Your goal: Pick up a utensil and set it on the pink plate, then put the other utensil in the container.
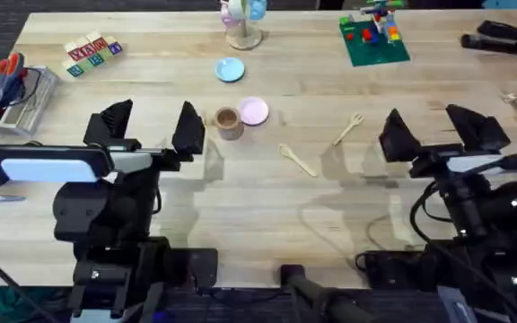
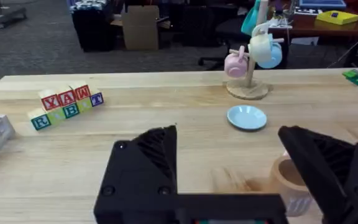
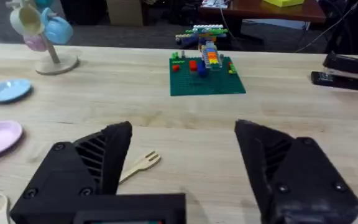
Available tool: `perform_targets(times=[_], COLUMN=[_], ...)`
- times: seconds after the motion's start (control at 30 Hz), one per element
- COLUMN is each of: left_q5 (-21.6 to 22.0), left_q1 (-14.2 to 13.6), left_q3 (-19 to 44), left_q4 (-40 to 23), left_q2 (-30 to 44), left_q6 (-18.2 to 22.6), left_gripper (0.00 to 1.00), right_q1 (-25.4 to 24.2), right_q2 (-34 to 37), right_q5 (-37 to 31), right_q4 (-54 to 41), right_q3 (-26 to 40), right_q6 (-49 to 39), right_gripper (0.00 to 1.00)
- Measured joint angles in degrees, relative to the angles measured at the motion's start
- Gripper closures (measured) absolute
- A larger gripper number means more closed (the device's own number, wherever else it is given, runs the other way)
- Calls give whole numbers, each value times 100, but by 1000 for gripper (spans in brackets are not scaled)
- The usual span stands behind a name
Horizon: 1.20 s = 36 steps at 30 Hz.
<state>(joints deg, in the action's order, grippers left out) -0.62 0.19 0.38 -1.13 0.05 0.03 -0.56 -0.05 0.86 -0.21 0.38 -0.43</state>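
— Where does everything sit?

— My left pincer (image 1: pixel 151 126) and my right pincer (image 1: pixel 436 127) both hang with fingers wide apart, holding nothing. The fork (image 1: pixel 348 128) lies flat near the middle of the counter (image 1: pixel 240 215), just off my right pincer's inner finger, tines toward the far edge. The spoon (image 1: pixel 298 160) lies a little nearer the front edge, between my two pincers. The pink plate (image 1: pixel 254 110) sits farther back with the container (image 1: pixel 228 122) touching or nearly touching it on the side of my left pincer.

— What worries you?

— The fork is thin and lies flat on the wood. If I come down off-centre, my fingers could skid it sideways or tip it out of the grip, I think. It also lies at an angle, so my right wrist likely needs turning first.

— And the placing?

— There is a blue plate (image 1: pixel 230 69) farther back, toward the far edge; I could mistake it for the pink one. The container crowds the pink plate, so a careless approach might knock it over.

— The spoon?

— The cup is squat and narrow. Dropped at a slant, the spoon may catch the rim and tumble out, or tip the cup.
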Motion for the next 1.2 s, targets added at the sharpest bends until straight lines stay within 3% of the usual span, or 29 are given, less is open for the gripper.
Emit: perform_targets(times=[0.1,0.2,0.4,0.63,0.97,1.07,1.2], left_q5=[0,2,1,-2,-337,-454,-576], left_q1=[0,0,0,0,0,0,0], left_q3=[10,152,1176,2748,4958,5473,5827], left_q4=[-136,-677,-2245,-3269,-4590,-4863,-5014], left_q2=[0,17,327,1585,4130,4753,5262], left_q6=[0,0,1,-2,-96,-98,-108], left_gripper=[8,7,10,10,10,8,8], right_q1=[0,0,0,0,-11,-11,-11], right_q2=[0,19,561,2163,5114,5807,6335], right_q5=[-2,-15,41,46,284,323,345], right_q4=[-47,-253,-1504,-2701,-4722,-4990,-5042], right_q3=[10,96,882,2736,5737,6330,6634], right_q6=[10,99,318,365,157,127,127], right_gripper=[6,6,7,8,6,6,6])
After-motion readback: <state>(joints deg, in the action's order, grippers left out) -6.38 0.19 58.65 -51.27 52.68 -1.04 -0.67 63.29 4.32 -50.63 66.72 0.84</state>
